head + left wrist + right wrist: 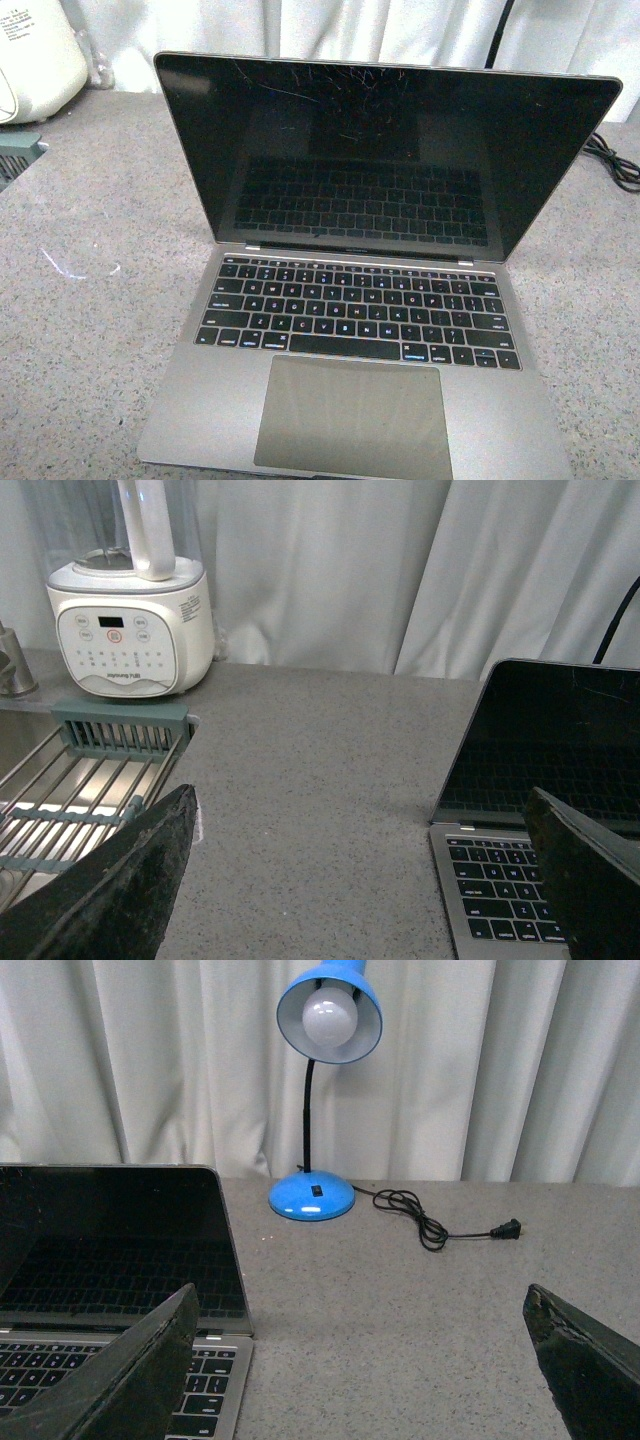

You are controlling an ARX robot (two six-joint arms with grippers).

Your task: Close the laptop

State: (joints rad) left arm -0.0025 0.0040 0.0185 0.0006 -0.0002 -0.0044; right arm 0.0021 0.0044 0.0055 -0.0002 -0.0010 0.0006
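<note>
The grey laptop (360,300) stands open on the speckled grey counter, its scratched black screen upright and dark, black keys and large trackpad facing me. Neither arm shows in the front view. My left gripper (360,880) is open and empty, low over the counter beside the laptop (530,810), one finger in front of its keyboard corner. My right gripper (360,1360) is open and empty on the laptop's other side, one finger over the keyboard edge of the laptop (110,1260).
A white blender base (130,630) stands at the back by a sink with a wire rack (90,780). A blue desk lamp (320,1080) with a loose black cord (430,1222) stands by the white curtain. A cable (615,160) lies beside the screen.
</note>
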